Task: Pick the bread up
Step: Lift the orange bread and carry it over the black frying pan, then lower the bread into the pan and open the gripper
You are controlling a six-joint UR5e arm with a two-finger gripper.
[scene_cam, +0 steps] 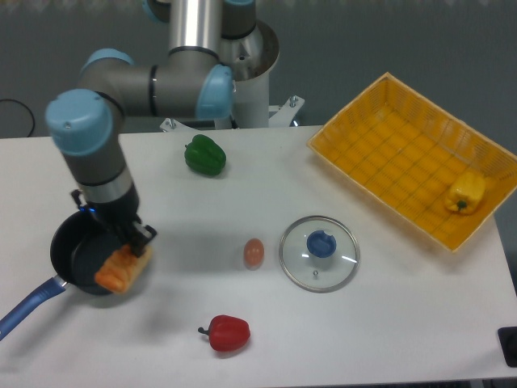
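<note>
Bread [122, 270] clamped in gripper [134, 247], jaws closed on its upper end, loaf hanging tilted over right rim of black saucepan [98, 251] near desk's left edge. Grip looks off-centre: could slip or swing loose, drop into pan or clip rim. Egg [254, 253], red pepper [227, 333] well apart.
</note>
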